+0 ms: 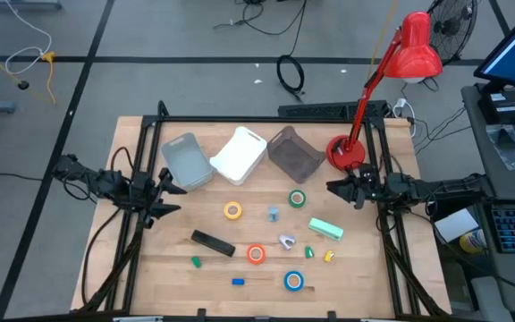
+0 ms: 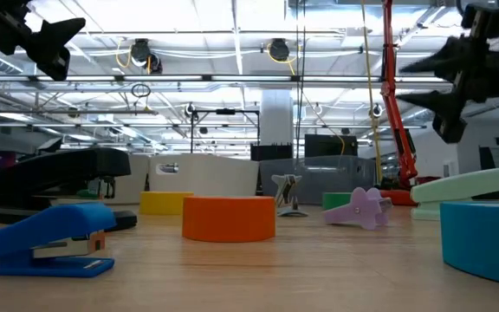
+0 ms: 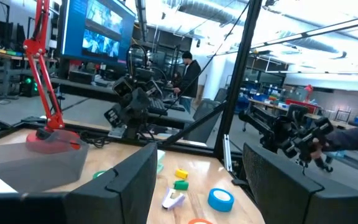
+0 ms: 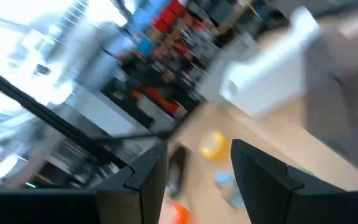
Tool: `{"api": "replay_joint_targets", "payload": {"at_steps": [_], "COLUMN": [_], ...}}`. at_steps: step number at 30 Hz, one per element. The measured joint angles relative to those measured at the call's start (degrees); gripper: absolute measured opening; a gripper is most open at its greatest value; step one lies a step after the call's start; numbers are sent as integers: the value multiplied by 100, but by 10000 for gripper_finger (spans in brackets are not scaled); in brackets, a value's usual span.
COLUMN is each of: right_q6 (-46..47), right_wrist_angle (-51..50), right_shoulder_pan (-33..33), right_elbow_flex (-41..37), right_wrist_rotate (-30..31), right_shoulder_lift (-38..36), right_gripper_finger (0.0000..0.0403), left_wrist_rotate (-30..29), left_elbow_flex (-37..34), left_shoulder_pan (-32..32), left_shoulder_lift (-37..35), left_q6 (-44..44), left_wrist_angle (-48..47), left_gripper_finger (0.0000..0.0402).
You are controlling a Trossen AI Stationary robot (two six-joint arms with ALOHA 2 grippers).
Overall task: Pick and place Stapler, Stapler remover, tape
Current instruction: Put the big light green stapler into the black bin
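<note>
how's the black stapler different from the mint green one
The black stapler is dark and slimmer and lies left of the orange tape roll. The mint green stapler is pale and chunkier and lies further right, below the green tape roll. Both lie flat on the wooden table, untouched.

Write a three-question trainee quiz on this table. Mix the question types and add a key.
1. True or false: the left gripper holds a tape roll.
2. Which tape roll lies nearest the brown bin? A yellow B green C orange D blue
3. Fill in: the black stapler lies between the yellow roll and the small ______ clip.

Key: 1 false, both the left and the right gripper hang open and empty at the table's sides. 2 B. 3 green.
</note>
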Motion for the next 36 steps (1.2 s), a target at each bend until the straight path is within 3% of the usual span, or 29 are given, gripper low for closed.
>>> {"api": "replay_joint_targets", "payload": {"at_steps": [4, 8, 12, 20, 27, 32, 36], "right_q6": [-624, -1425, -1596, -1011, -598, -521, -541], "right_wrist_angle": [910, 668, -507, -3022, -4418, -4742, -4790], "right_shoulder_pan": [156, 404, 627, 823, 829, 829, 829], "right_elbow_flex": [330, 1206, 2177, 3757, 4084, 4086, 4091], "right_wrist_rotate": [-8, -20, -248, -1109, -2100, -2813, -3025], "right_shoulder_lift": [57, 456, 1175, 3008, 4070, 4590, 4781], "right_gripper_finger": [171, 161, 141, 116, 114, 99, 83], "left_wrist_rotate": [2, 3, 4, 6, -4, -9, -9], "left_elbow_flex": [0, 0, 4, 7, 9, 9, 9], "left_shoulder_pan": [0, 1, 0, 0, 1, 2, 2], "left_shoulder_lift": [1, 2, 2, 7, 9, 9, 9], "left_q6": [2, 0, -24, 18, 35, 33, 33], "left_wrist_angle": [-2, -7, -17, -136, -419, -500, -562], "left_gripper_finger": [241, 241, 241, 241, 241, 241, 241]}}
